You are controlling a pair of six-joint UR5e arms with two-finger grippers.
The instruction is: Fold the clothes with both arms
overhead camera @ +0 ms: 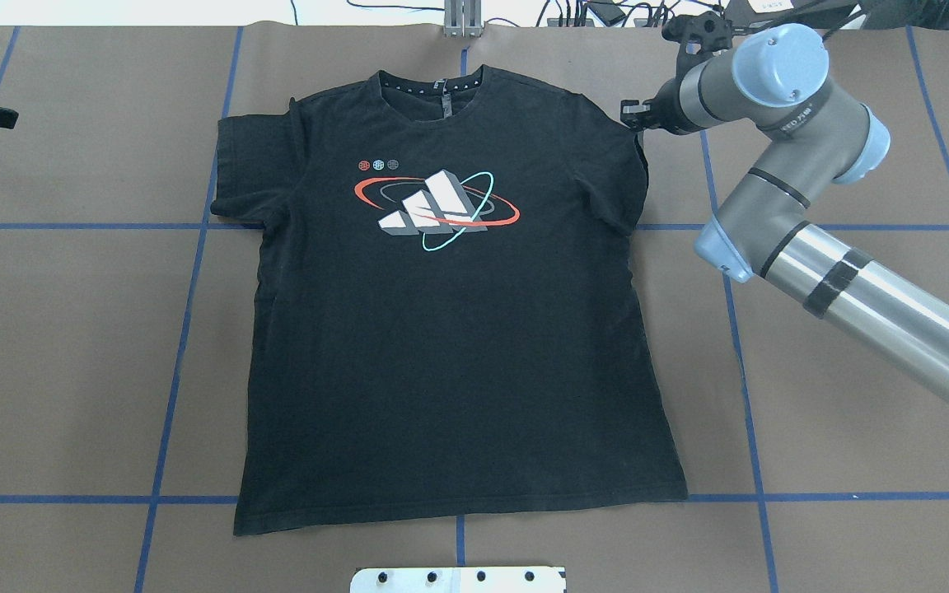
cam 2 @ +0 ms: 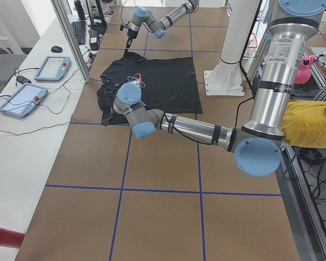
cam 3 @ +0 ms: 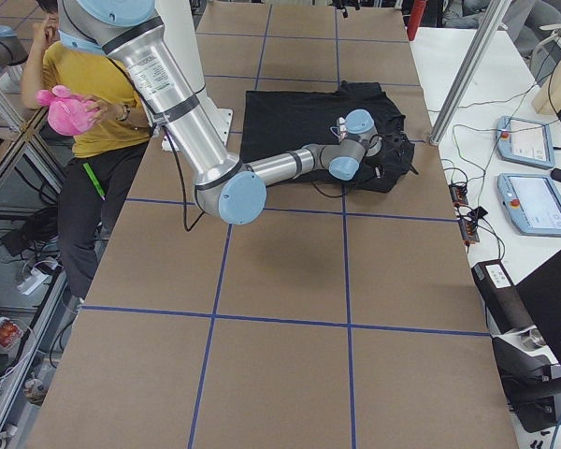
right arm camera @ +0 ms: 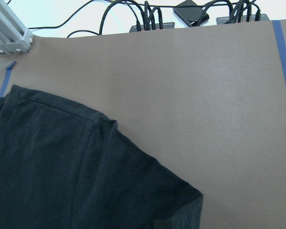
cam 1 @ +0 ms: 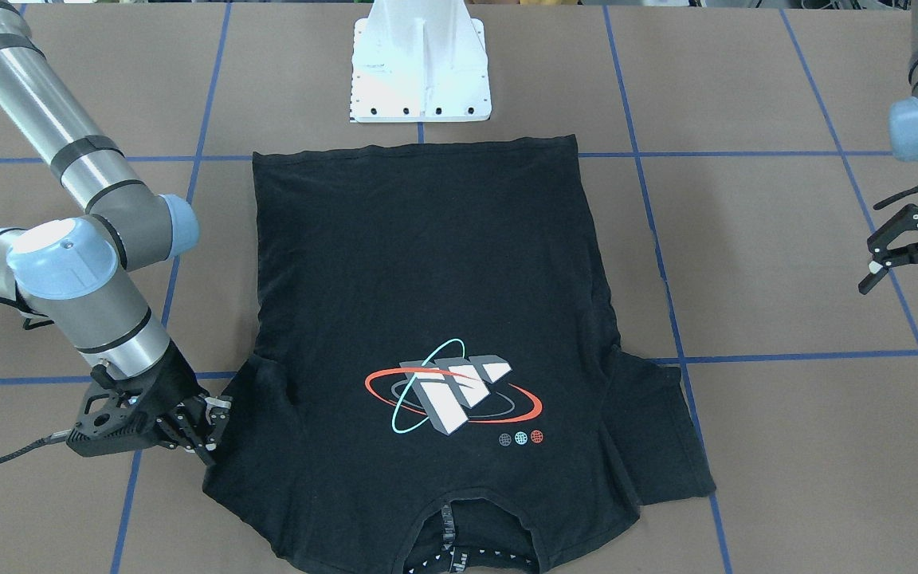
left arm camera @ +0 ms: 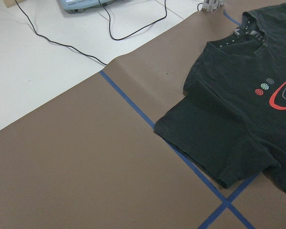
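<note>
T-shirt (cam 1: pixel 427 263) collar cut off at btm edge (front view); left claw (cam 1: pixel 903 311) partly off-frame, barely in overhead.

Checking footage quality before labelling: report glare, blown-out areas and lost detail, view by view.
Front-facing view: the white mount base is overexposed, and a glare streak runs along the right arm. Overhead view: a similar streak on that arm's silver tube; the T-shirt reads as near-flat black, creases hard to see. Right wrist view: sharp, but the white surface beyond the paper is washed out.
</note>
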